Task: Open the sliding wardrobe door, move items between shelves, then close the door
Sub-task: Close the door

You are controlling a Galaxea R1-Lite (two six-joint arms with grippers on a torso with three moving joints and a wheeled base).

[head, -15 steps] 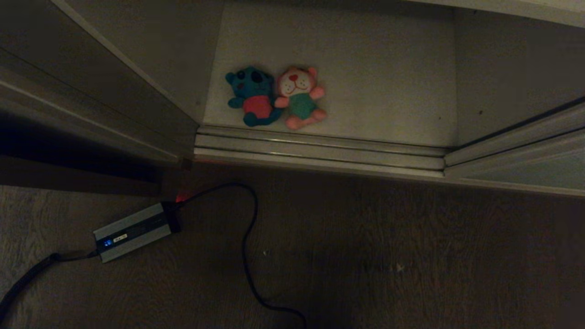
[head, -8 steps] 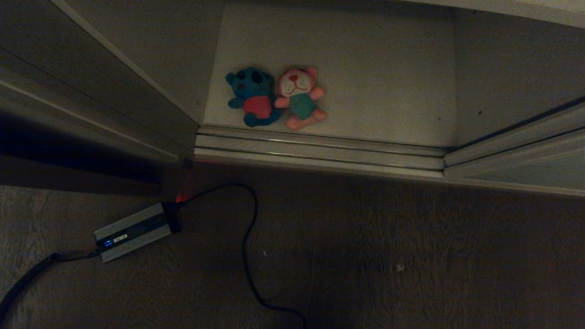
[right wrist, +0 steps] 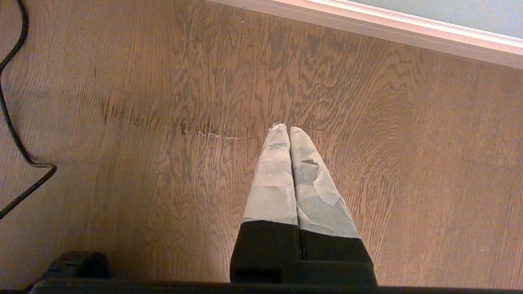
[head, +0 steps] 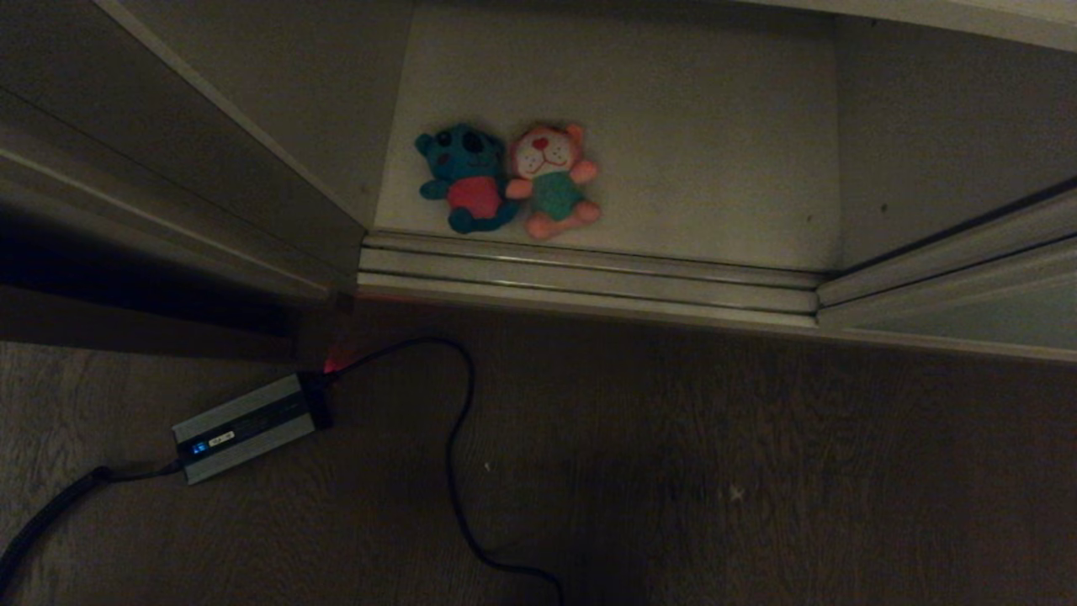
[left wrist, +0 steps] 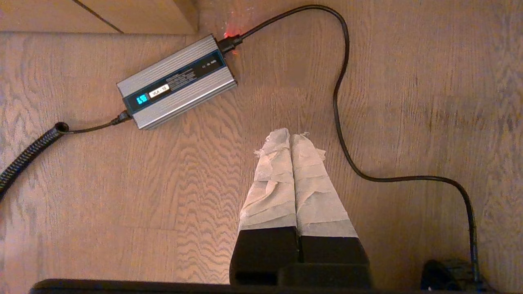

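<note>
The wardrobe stands open: the sliding wardrobe door (head: 968, 316) sits pushed aside at 3 o'clock in the head view, leaving the opening clear above the floor tracks (head: 589, 282). The 2 items lie on the lowest of the shelves (head: 715, 168), near its front edge at about 11 o'clock from frame centre: the teal bear (head: 465, 178) on its back, and the pink plush (head: 551, 181) just at its 3 o'clock side, arms touching. Lying side by side close to the tracks, they look laid down within easy reach, probably as the finished transfer or its starting point; which cannot be judged. Neither arm shows in the head view. The left gripper (left wrist: 290, 136) hangs over bare wooden floor (left wrist: 122, 204), taped fingers pressed together, grasping nothing; a grey charger box (left wrist: 177, 81) lies at its 10 o'clock, with a black cable (left wrist: 339, 122) looping past. The right gripper (right wrist: 284, 128) likewise hangs clenched and empty over floor. Both appear parked clear of the opening. Likely remaining step: closing the door.
</note>
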